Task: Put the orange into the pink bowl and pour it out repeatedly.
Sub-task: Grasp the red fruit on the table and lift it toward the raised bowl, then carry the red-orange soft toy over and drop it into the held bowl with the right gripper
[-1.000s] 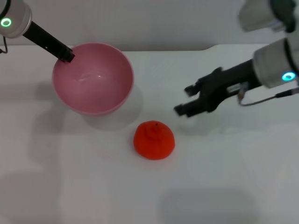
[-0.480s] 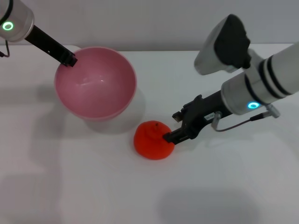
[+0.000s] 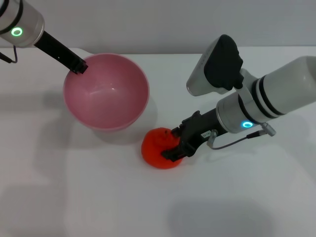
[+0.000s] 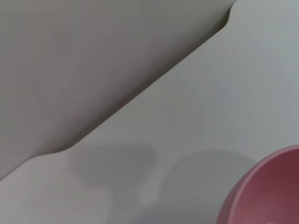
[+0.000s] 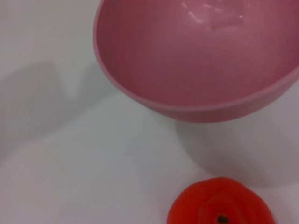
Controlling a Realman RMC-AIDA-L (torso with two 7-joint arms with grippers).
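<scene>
Your right gripper (image 3: 174, 146) is down on the orange (image 3: 159, 148), fingers spread around its right side and touching it; can't tell if they're clamped yet. The orange sits on the white table (image 3: 237, 197), just off the pink bowl (image 3: 106, 91) on the bowl's near right. Your left gripper (image 3: 79, 65) is closed on the bowl's far left rim, bowl tilted with its mouth toward the orange. Nothing in the bowl.

white table (image 3: 74, 197), grey wall behind (image 3: 148, 19)
</scene>
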